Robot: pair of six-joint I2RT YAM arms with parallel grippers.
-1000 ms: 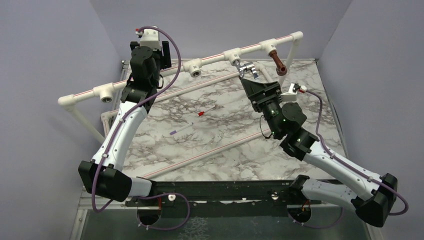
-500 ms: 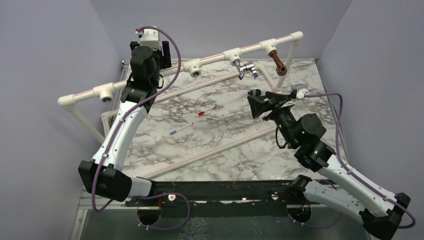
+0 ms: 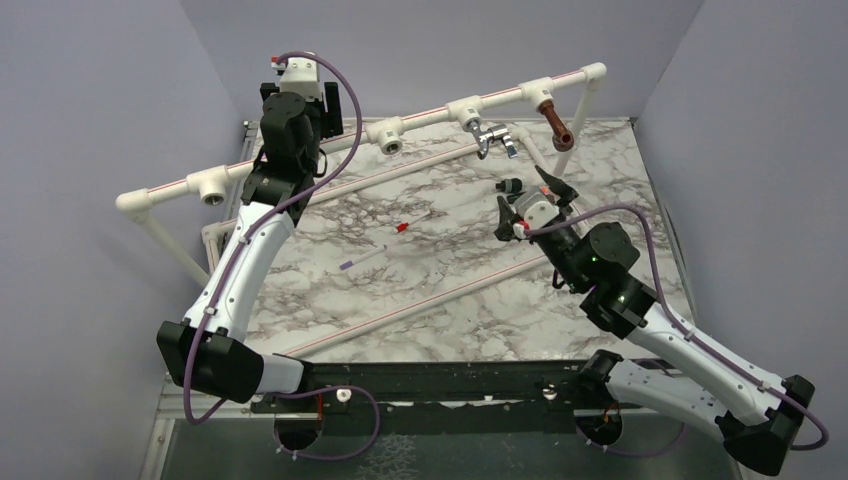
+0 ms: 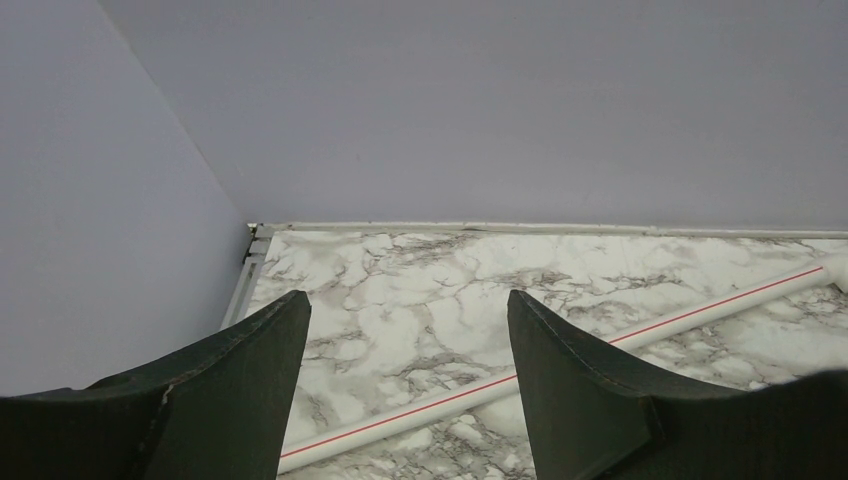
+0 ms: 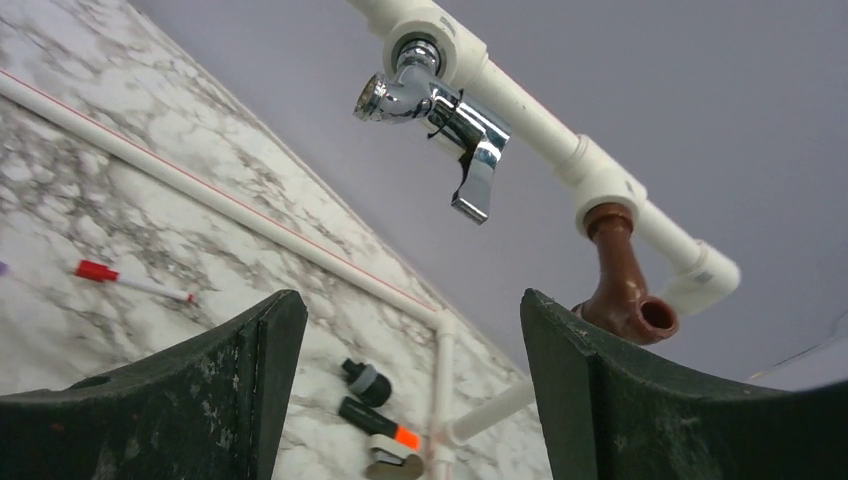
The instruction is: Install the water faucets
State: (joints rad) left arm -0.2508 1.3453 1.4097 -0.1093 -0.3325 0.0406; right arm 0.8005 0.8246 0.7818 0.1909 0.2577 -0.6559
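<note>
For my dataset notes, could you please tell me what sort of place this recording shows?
Probably a robot test booth, not a real bathroom: plain lavender walls enclose a marble-patterned tabletop, and a white pipe frame standing on it carries a chrome faucet and a reddish-brown faucet.

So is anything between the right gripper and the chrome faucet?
Nothing visible. In the right wrist view the right gripper is open and faces the chrome faucet, which sits in its tee, with only air between them. The brown faucet hangs off to one side, out of that line.
</note>
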